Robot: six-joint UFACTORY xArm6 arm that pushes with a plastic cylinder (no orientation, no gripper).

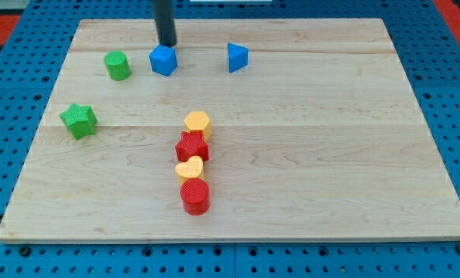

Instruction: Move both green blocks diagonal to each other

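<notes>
A green round block (117, 66) sits near the board's top left. A green star block (79, 120) lies below and to the left of it, near the left edge. My tip (167, 44) stands at the top of the board, just above a blue block (163, 59) and to the right of the green round block. The tip looks very close to or touching the blue block's upper edge. It is well apart from both green blocks.
A blue triangular block (236, 57) lies right of the tip. In the middle a yellow block (197, 123), a red star (192, 146), a yellow heart (189, 168) and a red cylinder (195, 196) form a column. The wooden board (353, 154) rests on a blue pegboard.
</notes>
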